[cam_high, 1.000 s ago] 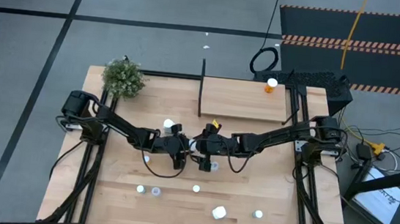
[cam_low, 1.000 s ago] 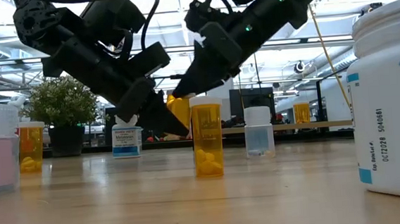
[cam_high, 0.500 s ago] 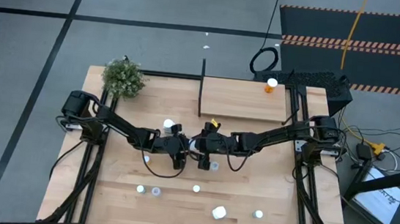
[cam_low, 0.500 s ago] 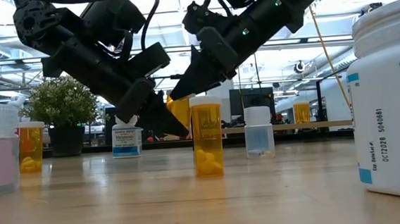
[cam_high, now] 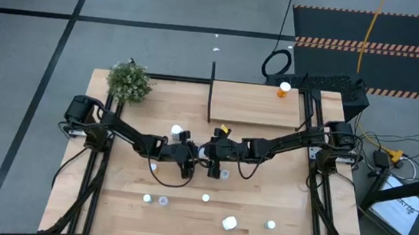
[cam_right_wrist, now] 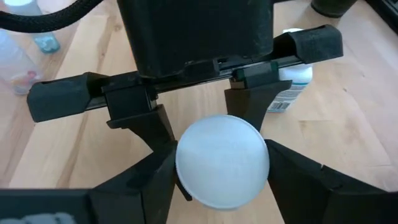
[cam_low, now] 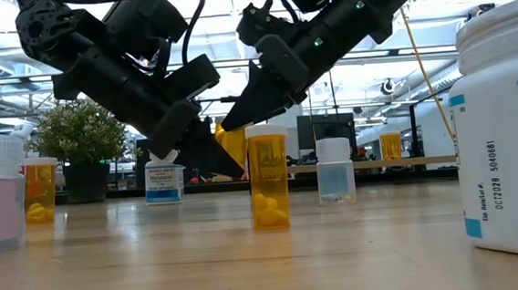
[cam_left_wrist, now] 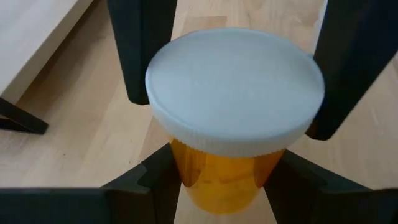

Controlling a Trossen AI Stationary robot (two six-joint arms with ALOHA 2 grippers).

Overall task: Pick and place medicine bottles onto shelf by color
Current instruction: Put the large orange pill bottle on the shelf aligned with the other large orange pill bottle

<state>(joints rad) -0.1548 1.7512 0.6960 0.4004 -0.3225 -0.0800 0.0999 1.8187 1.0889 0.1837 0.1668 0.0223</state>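
An orange medicine bottle (cam_left_wrist: 219, 180) with a white cap (cam_left_wrist: 236, 90) hangs over the table's middle between my two grippers. My left gripper (cam_high: 195, 154) comes from the left and is shut on its orange body. My right gripper (cam_high: 209, 152) comes from the right, with its fingers on either side of the cap (cam_right_wrist: 222, 160). In the low view the held bottle (cam_low: 232, 145) shows behind a standing orange bottle (cam_low: 269, 181). The shelf (cam_high: 255, 105) lies at the far side and carries one orange bottle (cam_high: 284, 89). My left gripper pinches the bottle's orange body (cam_left_wrist: 186, 177) just below the cap, between its two fingers (cam_left_wrist: 152, 183). It comes slanting down from the table's left. The bottle is lifted clear of the table and tilted, its cap turned toward my right arm. My right gripper has the white cap's rim (cam_right_wrist: 186, 171) between its two fingers (cam_right_wrist: 152, 177), one on each side. It comes slanting down from the table's right, facing the cap's flat top. The cap is clear of the table.
A green plant (cam_high: 130, 81) stands at the far left corner. Several small bottles are scattered on the table, among them a white one (cam_high: 177, 131), a clear one (cam_high: 224, 174) and a row near the front edge (cam_high: 205, 199). A large white bottle (cam_low: 505, 128) stands close to the low camera.
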